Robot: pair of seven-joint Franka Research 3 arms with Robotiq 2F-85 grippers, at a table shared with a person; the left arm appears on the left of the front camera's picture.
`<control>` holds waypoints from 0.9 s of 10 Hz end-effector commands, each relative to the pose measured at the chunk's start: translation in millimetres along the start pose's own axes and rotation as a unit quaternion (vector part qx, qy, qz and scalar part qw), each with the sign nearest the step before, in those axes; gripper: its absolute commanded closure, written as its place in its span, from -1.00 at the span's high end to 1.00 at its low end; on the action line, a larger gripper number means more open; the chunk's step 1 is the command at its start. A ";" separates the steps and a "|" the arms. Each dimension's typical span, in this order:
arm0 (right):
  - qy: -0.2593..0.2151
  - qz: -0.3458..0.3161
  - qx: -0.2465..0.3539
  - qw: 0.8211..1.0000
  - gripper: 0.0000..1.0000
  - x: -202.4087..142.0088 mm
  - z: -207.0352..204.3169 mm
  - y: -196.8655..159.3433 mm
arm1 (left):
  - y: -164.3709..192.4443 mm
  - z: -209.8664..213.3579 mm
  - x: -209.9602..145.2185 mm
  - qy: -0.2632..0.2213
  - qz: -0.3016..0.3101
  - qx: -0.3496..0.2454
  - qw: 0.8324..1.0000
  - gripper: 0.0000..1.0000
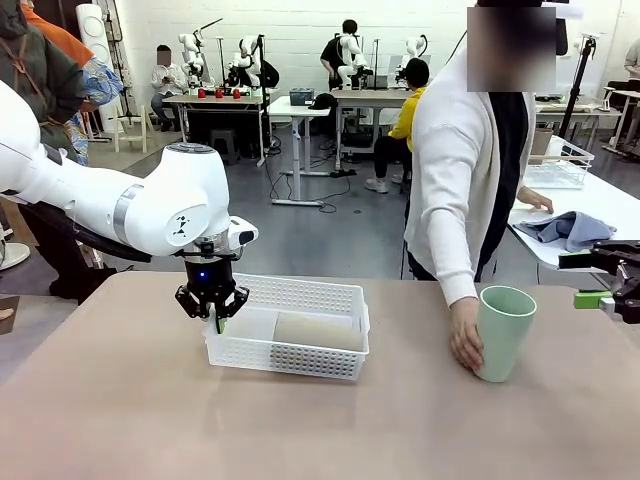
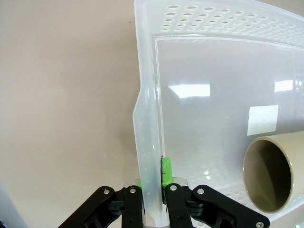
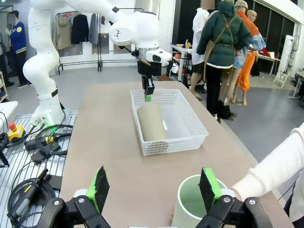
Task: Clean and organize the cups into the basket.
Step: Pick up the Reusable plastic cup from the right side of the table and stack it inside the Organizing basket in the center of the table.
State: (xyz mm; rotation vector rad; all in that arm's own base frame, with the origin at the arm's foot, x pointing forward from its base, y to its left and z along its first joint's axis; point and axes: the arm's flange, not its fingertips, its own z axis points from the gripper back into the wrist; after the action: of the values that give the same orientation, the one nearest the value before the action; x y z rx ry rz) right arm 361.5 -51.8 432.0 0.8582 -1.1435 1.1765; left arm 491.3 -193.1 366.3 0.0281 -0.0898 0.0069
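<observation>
A white perforated basket [image 1: 340, 297] stands left of the table's middle. Inside it a tan cup [image 1: 315, 330] lies on its side, its open mouth facing the left wrist view [image 2: 273, 175]. My left gripper [image 1: 212, 303] is shut on the basket's left rim [image 2: 149, 118], with one green pad [image 2: 166, 171] inside the wall. A pale mint green cup [image 1: 503, 333] stands upright at the right, and the person's hand [image 1: 465, 340] rests against it. My right gripper [image 3: 154, 190] is open in the air well to the right of that cup [image 3: 192, 206], its fingers not around the rim.
The person stands at the far right side of the table. Behind them a second table [image 1: 610, 200] carries a blue cloth [image 1: 565, 228] and a wire basket [image 1: 560, 165]. Bare tabletop [image 1: 150, 400] lies in front of the basket.
</observation>
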 end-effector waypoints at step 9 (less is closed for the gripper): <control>0.034 0.024 0.004 0.999 1.00 -69.5 24.3 -15.5 | -0.8 2.2 1.1 -0.003 0.000 -0.001 1.000 -1.00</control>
State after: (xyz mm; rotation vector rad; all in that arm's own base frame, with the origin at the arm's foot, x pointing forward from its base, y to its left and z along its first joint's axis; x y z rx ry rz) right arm 365.9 -80.4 379.7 0.8192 -1.1047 1.2225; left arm 491.3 -193.0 366.3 0.0281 -0.0898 0.0070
